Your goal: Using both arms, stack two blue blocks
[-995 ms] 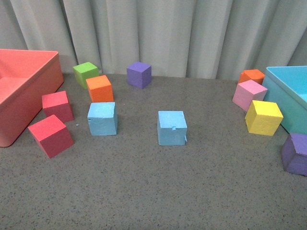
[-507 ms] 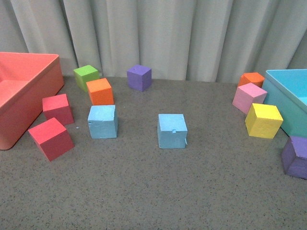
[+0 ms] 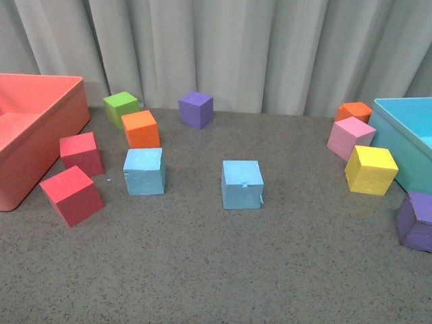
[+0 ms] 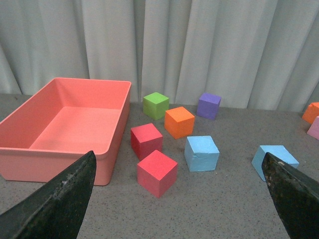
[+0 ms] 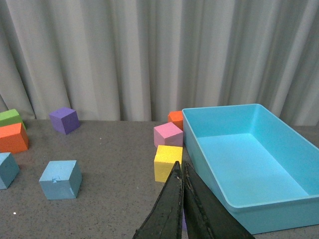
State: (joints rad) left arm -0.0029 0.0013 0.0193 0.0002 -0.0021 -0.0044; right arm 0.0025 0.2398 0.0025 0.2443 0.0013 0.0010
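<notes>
Left claw (image 4: 178, 155) spread, right claw (image 5: 180, 169) pinched together, the notched blue block (image 3: 241, 183) waits untouched; the orange cube (image 3: 140, 127) just behind the other blue block (image 3: 144, 171) risks a knock.

There are eleven cubes in all: two light blue cubes (image 3: 144, 171) (image 3: 242, 183), two red cubes (image 3: 82, 152) (image 3: 71, 195), two orange cubes (image 3: 141, 128) (image 3: 354, 110), two purple cubes (image 3: 196, 108) (image 3: 415, 219), one green cube (image 3: 121, 106), one pink cube (image 3: 350, 135) and one yellow cube (image 3: 370, 169). There are two bins: one red bin (image 3: 64, 111) and one teal bin (image 3: 395, 131). Several cubes lie well apart from the red bin.
</notes>
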